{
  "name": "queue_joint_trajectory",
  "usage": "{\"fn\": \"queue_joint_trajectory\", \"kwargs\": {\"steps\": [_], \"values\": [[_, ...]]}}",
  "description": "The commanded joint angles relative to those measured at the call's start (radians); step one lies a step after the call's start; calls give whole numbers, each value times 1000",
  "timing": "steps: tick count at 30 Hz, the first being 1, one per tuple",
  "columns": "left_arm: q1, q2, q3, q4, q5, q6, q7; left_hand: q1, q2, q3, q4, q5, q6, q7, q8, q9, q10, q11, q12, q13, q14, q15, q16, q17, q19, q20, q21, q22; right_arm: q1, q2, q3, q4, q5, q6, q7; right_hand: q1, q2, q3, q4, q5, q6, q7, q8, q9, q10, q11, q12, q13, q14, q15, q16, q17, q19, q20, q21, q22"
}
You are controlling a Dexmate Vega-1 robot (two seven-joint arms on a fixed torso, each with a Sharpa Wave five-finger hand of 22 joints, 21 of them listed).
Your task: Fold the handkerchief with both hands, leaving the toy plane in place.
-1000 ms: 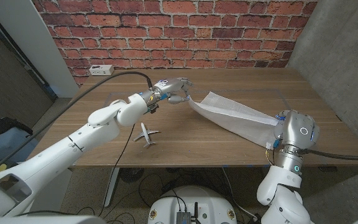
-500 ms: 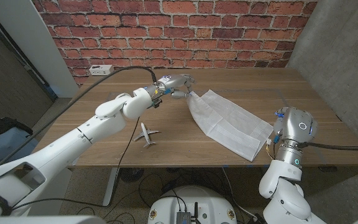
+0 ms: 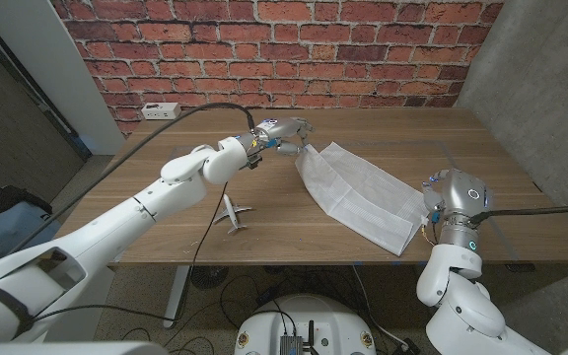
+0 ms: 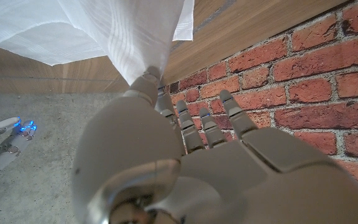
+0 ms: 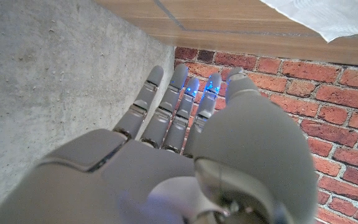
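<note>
The table [image 3: 166, 212] holds the handkerchief [image 3: 358, 197], now dropped flat except for one raised corner. The left hand [image 3: 282, 136] still pinches its corner. The right hand [image 5: 185, 118] has probably let go, fingers partly curled. The toy plane [image 3: 232, 213] sits untouched.

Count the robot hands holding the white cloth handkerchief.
1: the left hand pinches a corner of the white cloth handkerchief at the table's far side. The right hand holds nothing, fingers partly curled.
</note>
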Motion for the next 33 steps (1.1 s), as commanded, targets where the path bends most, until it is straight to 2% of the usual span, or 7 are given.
{"fn": "queue_joint_trajectory", "kwargs": {"steps": [1, 3, 5, 7, 15, 22, 33], "values": [[2, -14, 8, 33, -15, -3, 52, 5, -3, 3, 5, 5, 27, 12, 29, 125, 6, 1, -4, 2, 7, -22, 3, 2, 6, 6, 7, 4, 22, -64, 36, -61, 169, 33, 105, -16, -3, 0, 2, 17, -50, -8, -8, 1, -53, 4, -21, 6, -55, -109, -32, -11, -22, 7, -11, 2], [7, -13, 5, 37, -19, -4, 66, 6, -2, 4, 5, 5, 25, 11, 27, 125, 2, 3, -6, 2, 7, -22, 3, 2, 6, 6, 7, 4, 22, -75, 53, -69, 205, 58, 120, -22, -6, -2, 1, 24, -77, -15, -8, 1, -84, -2, -32, 8, -96, -97, -53, -19, -42, 15, -21, 1], [13, -13, 1, 40, -24, -7, 82, 7, 0, 4, 6, 5, 20, 9, 26, 126, -2, 3, -8, 2, 7, -21, 4, 3, 6, 8, 7, 4, 27, -82, 62, -74, 235, 76, 131, -40, -9, -8, 5, 30, -114, -18, -10, 0, -122, 9, -46, 9, -146, -79, -78, -26, -59, 21, -30, 1], [23, -12, -4, 43, -30, -13, 106, 7, 1, 5, 6, 4, 16, 5, 24, 126, -2, 3, -8, 2, 8, -21, 4, 3, 5, 8, 7, 4, 37, -100, 65, -80, 261, 93, 147, -60, -15, -17, 11, 35, -145, -21, -12, 0, -148, 7, -55, 10, -177, -66, -94, -31, -73, 27, -38, 1], [64, -16, -26, 60, -58, -28, 194, 5, 6, 3, 10, 1, 14, -7, 22, 125, -1, 4, -8, 3, 17, -26, 8, 5, 11, 8, 11, 4, 101, -150, 56, -96, 352, 101, 208, -111, -33, -45, 27, 47, -216, -21, -12, -1, -226, 23, -78, 6, -258, -23, -131, -46, -120, 47, -64, 2], [91, -25, -38, 85, -90, -48, 258, 2, 9, 1, 14, -4, 4, -23, 19, 126, -2, 5, -8, 4, 18, -25, 9, 6, 13, 11, 13, 5, 171, -193, 29, -109, 434, 87, 264, -106, -38, -48, 14, 64, -258, -32, -7, -2, -304, 29, -90, -1, -350, 15, -172, -71, -177, 68, -95, 1], [109, -42, -45, 121, -123, -97, 330, -5, 17, -3, 22, -11, -9, -37, 17, 132, -3, 5, -9, 5, 22, -27, 12, 9, 15, 12, 16, 6, 267, -231, -26, -104, 522, 114, 300, -111, -37, -54, 10, 74, -302, -46, -7, -3, -360, 33, -92, -8, -407, 35, -182, -88, -228, 81, -124, 1]]}}
